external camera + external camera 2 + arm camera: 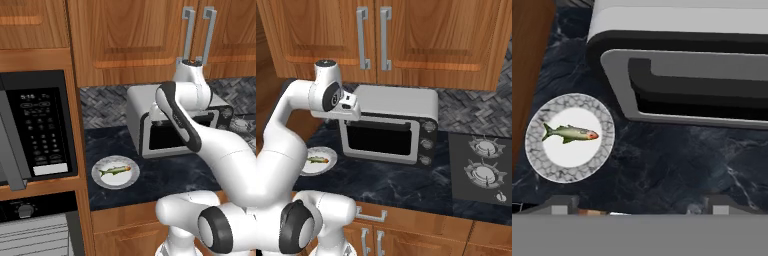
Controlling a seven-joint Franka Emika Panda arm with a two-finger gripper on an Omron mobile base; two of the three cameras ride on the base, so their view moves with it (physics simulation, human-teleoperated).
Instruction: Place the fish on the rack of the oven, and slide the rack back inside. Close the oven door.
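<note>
Fish (570, 133) on plate (542, 165), apart from gripper (639, 204), seemingly wide open, empty

- The dark counter (677, 170) lies bare between the plate (570, 170) and the toaster oven (682, 75); in the hand view this open strip runs from 6 o'clock toward 3 o'clock.
- The toaster oven blocks the counter from 12 to 2 o'clock in the hand view.
- The plate sits at 9 o'clock, near the wooden cabinet side (529, 75), which closes that flank.
- Upper cabinets (406, 35) overhang the toaster oven, limiting room above it.
- The stove burners (483, 170) occupy the counter at 3 o'clock in the right base view.
</note>
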